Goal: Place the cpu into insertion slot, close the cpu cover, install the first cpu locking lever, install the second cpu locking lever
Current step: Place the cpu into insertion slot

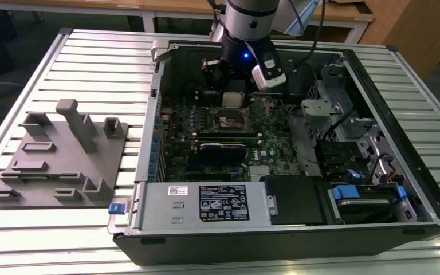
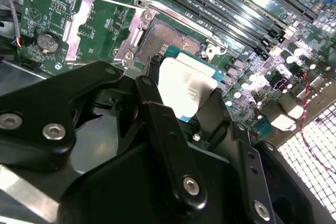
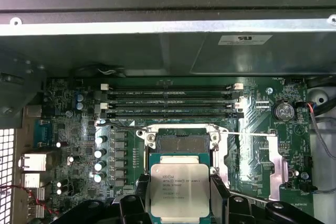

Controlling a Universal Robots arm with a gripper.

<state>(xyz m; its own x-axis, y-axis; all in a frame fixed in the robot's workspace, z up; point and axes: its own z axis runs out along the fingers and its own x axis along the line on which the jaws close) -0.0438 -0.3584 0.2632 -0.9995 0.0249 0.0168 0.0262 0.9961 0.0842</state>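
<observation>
In the exterior view, the arm reaches down into the open computer case (image 1: 426, 189) toward 12 o'clock. The gripper (image 1: 234, 94) hangs just above the green board (image 1: 204, 152), and the chip (image 1: 234, 101) shows pale between its tips. The socket (image 1: 238, 120) lies near it, at 6 o'clock from the chip, and looks bare. A grey parts tray (image 1: 59, 166) sits well apart at 9 o'clock on the slatted table (image 1: 90, 57).

In the second wrist view, the black fingers (image 2: 152, 103) are closed on opposite edges of the chip (image 2: 186, 85). The dark socket (image 2: 165, 40) sits beyond it, unfilled. The cover (image 2: 75, 30), a silvery frame, is swung open and lies flat on the board beside the socket.

In the first wrist view, the chip (image 3: 180, 190) is pinched squarely between the two fingers (image 3: 140, 195), its metal top facing the camera. It sits just short of the open socket (image 3: 182, 142), not over it. A thin wire lever (image 3: 123, 126) runs along the socket's rim.

By my reading, the work is well along. The chip is gripped and close but not seated, and the cover and both levers are yet to be closed.
</observation>
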